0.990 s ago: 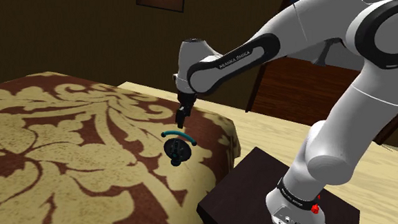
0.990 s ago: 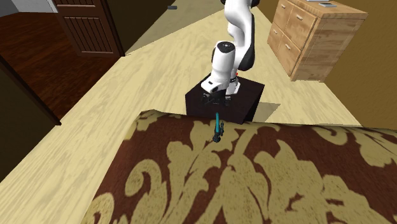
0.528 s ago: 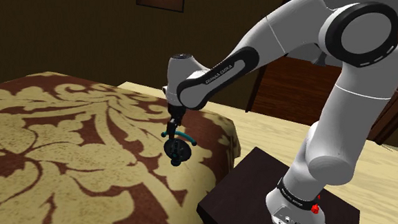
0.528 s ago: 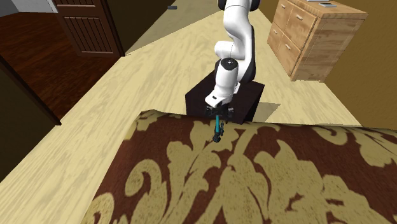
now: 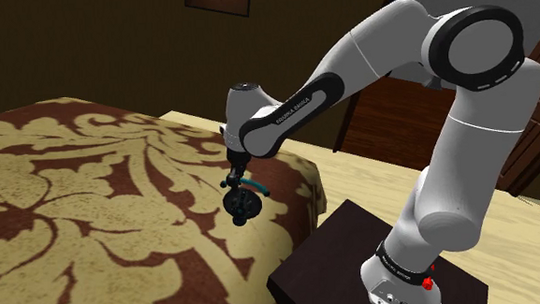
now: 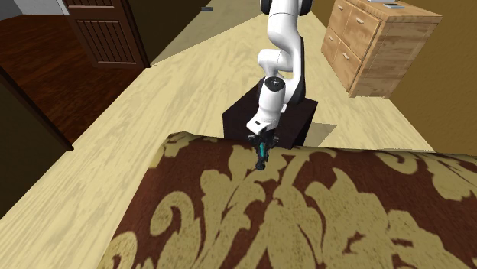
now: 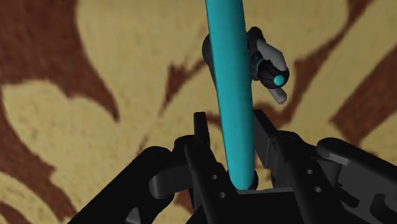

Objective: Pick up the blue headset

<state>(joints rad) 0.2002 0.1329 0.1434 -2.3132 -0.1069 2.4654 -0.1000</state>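
Note:
The blue headset (image 5: 241, 203) lies near the corner of a bed with a brown and beige patterned cover (image 5: 92, 201). It has a teal headband and dark earcups. My black gripper (image 5: 235, 180) has come down on the headband from above. In the wrist view the teal band (image 7: 230, 95) runs up between my fingers (image 7: 264, 130), which stand on either side of it, not yet pressing on it; a dark earcup with a teal dot lies beyond. In the second exterior view the gripper (image 6: 264, 144) stands over the headset (image 6: 262, 160) at the bed's near edge, and the headset still rests on the cover.
My dark stand (image 5: 357, 255) sits on a light wooden floor right beside the bed corner. A wooden dresser (image 6: 382, 38) stands behind the stand at the second exterior view's right, and a dark door (image 6: 107, 30) at its left.
The arm lowered the gripper from above the headset onto its headband. The fingers, still apart, now stand on either side of the band. The headset has not moved.

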